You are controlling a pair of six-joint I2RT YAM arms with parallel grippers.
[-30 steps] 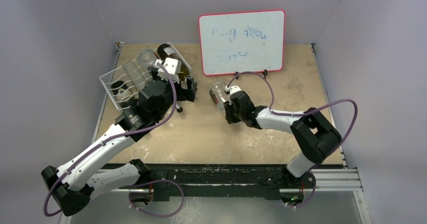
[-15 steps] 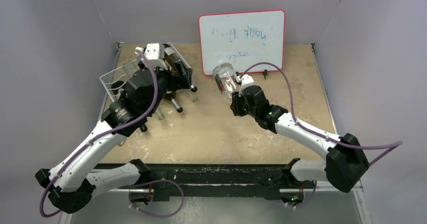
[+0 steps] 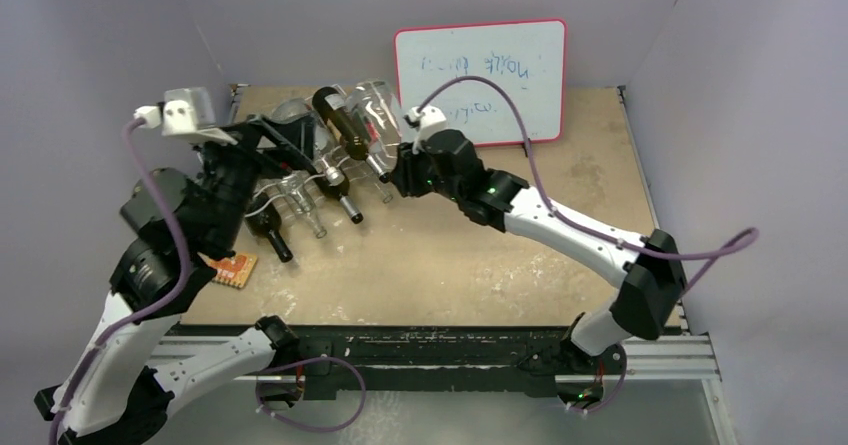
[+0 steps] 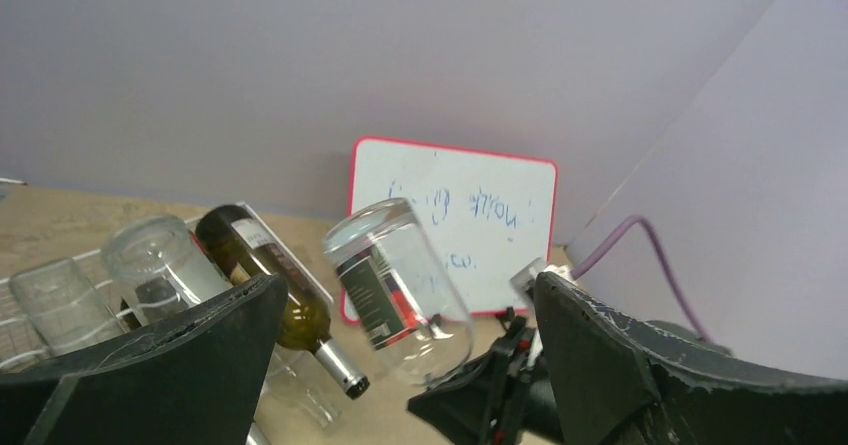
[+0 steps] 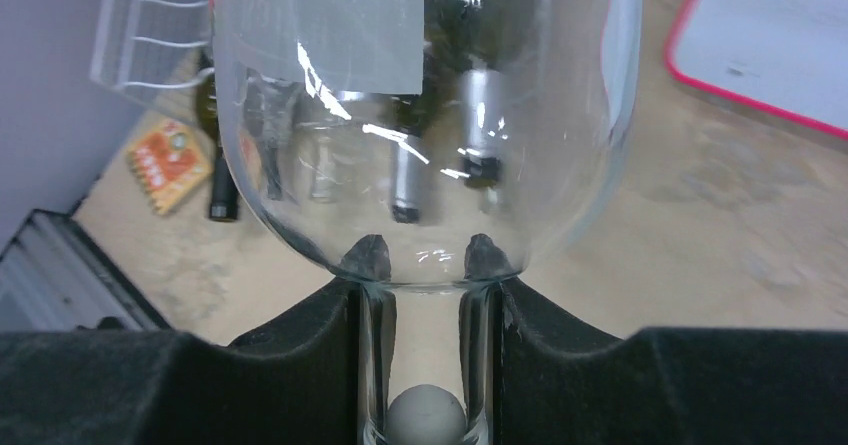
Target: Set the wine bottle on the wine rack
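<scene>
We are pinching the clear glass wine bottle's (image 5: 420,115) neck in our right gripper (image 5: 420,255), base-first for the ten-o'clock white wire rack (image 5: 150,25); left gripper (image 4: 408,295) released.

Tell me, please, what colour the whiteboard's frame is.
Pinkish red; the whiteboard frame shows best in the top external view.

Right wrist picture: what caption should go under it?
The right tool grips a clear wine bottle by its neck.
</scene>
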